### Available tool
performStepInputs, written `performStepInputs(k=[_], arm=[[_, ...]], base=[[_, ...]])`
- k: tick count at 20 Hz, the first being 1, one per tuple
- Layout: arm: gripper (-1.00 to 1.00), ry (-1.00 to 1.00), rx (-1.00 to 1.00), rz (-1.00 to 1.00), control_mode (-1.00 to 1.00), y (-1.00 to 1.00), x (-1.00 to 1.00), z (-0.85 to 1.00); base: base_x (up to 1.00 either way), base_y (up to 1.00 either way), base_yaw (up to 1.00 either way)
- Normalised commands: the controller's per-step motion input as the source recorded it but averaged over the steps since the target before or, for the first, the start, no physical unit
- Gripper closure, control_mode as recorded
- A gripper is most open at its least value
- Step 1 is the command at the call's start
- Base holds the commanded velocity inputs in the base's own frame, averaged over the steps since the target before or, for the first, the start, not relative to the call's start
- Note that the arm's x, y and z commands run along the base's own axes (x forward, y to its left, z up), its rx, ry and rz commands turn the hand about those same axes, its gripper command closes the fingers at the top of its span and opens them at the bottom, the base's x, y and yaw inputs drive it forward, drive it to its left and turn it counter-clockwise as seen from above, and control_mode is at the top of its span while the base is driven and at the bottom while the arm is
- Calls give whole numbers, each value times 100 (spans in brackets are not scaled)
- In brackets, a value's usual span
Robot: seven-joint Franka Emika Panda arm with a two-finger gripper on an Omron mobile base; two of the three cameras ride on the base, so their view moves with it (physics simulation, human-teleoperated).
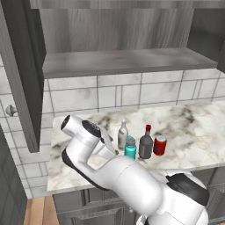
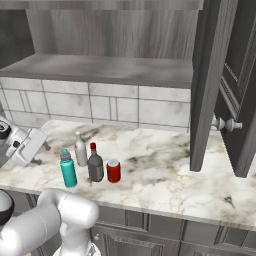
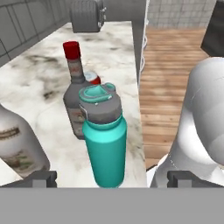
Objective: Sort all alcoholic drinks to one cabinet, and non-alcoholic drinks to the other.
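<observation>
Four drinks stand close together near the front edge of the marble table (image 2: pixel 165 165): the teal bottle (image 2: pixel 68 169), the pale long-necked bottle (image 2: pixel 80 150) just behind it, the dark red-capped bottle (image 2: pixel 95 164) beside them, and the red soda can (image 2: pixel 113 171) next to that. Above, the wall cabinet (image 1: pixel 26 74) hangs with its doors swung open, and its grey shelf (image 2: pixel 107 69) carries nothing. In the hand view the pincer (image 3: pixel 111 178) stands wide, holding nothing, its fingertips (image 3: pixel 41 178) to either side of the teal bottle's base without touching it
</observation>
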Motion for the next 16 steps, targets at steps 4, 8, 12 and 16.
performStepInputs(k=[4, 8, 12, 16], arm=[[-100, 5, -2, 0, -100, -13, 2, -9], [-100, 7, -6, 0, -100, -15, 0, -5], [-100, 7, -8, 0, -100, -15, 0, -2], [-100, 3, -10, 0, -100, -12, 0, 0]], base=[[0, 0, 0], [0, 0, 0], [0, 0, 0], [0, 0, 0]])
